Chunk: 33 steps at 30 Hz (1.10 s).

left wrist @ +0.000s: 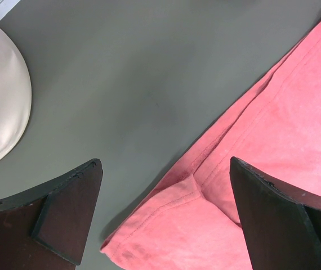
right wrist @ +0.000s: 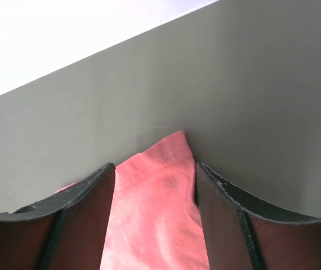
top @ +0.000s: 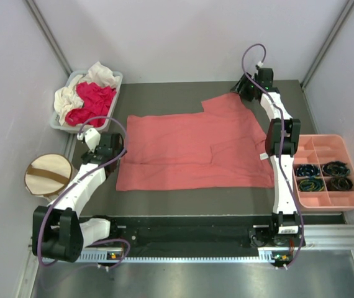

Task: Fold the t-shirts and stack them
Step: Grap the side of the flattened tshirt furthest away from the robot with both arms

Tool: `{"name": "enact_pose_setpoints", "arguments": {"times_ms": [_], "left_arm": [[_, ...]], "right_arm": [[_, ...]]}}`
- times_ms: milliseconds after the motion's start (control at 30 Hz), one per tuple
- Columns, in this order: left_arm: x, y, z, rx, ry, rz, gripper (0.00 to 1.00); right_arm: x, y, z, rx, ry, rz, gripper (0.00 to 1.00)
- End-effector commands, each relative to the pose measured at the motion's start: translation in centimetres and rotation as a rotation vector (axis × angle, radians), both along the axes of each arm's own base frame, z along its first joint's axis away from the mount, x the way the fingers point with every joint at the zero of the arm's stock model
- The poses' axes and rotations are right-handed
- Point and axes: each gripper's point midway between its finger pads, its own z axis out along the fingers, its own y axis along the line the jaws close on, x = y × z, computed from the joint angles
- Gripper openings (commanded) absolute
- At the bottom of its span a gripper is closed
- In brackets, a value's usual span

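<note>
A large salmon-pink t-shirt (top: 195, 149) lies spread flat on the dark table. My left gripper (top: 113, 151) hovers at its left edge. In the left wrist view its jaws stand wide open (left wrist: 165, 163) over a folded hem corner of the shirt (left wrist: 205, 225). My right gripper (top: 243, 92) is at the shirt's far right corner. In the right wrist view it is open (right wrist: 155, 169) and straddles the pointed cloth corner (right wrist: 157, 191) low on the table. A magenta-red shirt (top: 93, 99) and a cream-white one (top: 71, 93) lie crumpled in a grey bin (top: 113, 84) at back left.
A cream drum-shaped fabric bin with a brown strap (top: 48, 175) stands left of the left arm, and it also shows in the left wrist view (left wrist: 0, 95). A rigid pink compartment tray (top: 329, 146) holding dark coiled items sits at right. Grey walls enclose the table.
</note>
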Motion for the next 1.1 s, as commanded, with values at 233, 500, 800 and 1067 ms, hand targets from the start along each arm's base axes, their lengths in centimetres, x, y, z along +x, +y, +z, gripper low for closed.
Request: {"name": "enact_pose_setpoints", "arguments": {"times_ms": [233,500,800,1067], "left_arm": [[-0.5,0.6,0.3,0.010,-0.025,0.027,0.99],[-0.5,0.6,0.2,0.008,-0.024,0.027,0.99],[-0.7,0.7,-0.2,0.011,-0.016,0.032,0.99],[1.9,0.1,-0.5,0.012,-0.042,-0.001,0.99]], "right_arm": [[-0.6,1.1,-1.1,0.051,0.024,0.052,0.57],[-0.7,1.3,-1.3,0.055,0.031,0.060,0.38],[-0.7,1.1,-1.2,0.045,0.031,0.053,0.00],[-0.9,1.0,-1.3,0.040,0.030,0.053,0.00]]}}
